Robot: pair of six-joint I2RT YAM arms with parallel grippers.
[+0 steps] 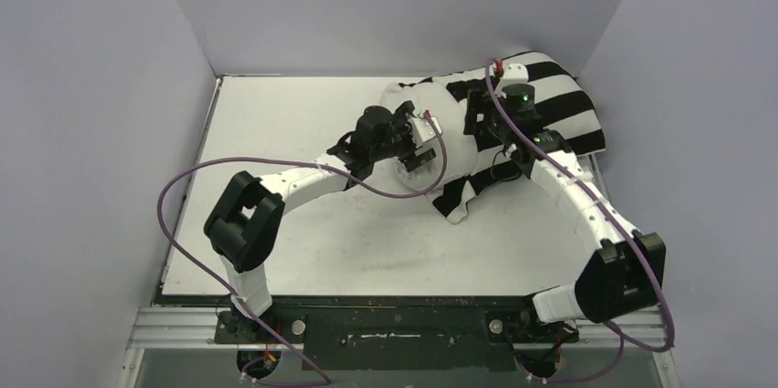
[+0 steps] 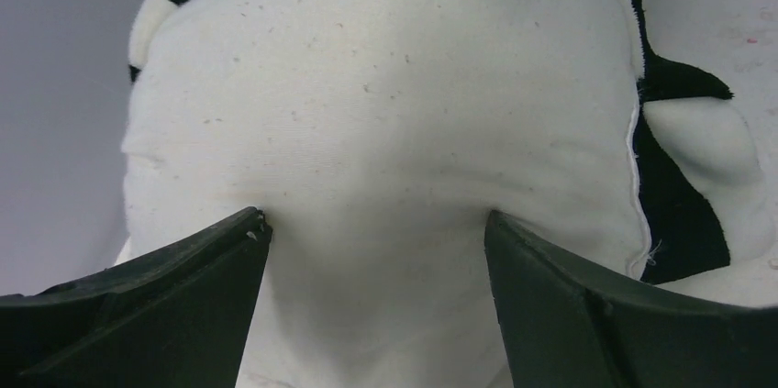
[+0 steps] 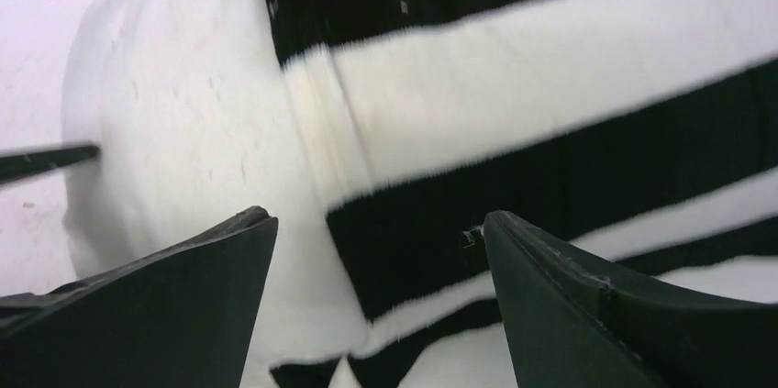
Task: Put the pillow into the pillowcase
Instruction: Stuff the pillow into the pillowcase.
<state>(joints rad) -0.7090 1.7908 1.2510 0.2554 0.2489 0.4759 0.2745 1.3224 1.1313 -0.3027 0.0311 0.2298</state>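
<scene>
The off-white pillow point(image 1: 410, 94) lies at the back right of the table, most of it inside the black-and-white striped pillowcase point(image 1: 560, 99). Its bare end sticks out to the left. My left gripper point(image 1: 418, 151) is open at that bare end. In the left wrist view its fingertips point(image 2: 257, 223) dent the pillow point(image 2: 385, 85) without clasping it, and the pillowcase point(image 2: 679, 214) edges it on the right. My right gripper point(image 1: 479, 118) hovers open over the pillowcase's hem. The right wrist view shows stripes point(image 3: 550, 104) between its fingers point(image 3: 376, 223), with bare pillow point(image 3: 174, 131) to the left.
The white table point(image 1: 294, 131) is boxed in by grey walls point(image 1: 92, 131) at the left, back and right. The pillowcase's far end touches the back right corner. Purple cables point(image 1: 174, 195) loop from both arms. A dark finger point(image 3: 46, 159) shows at the right wrist view's left edge.
</scene>
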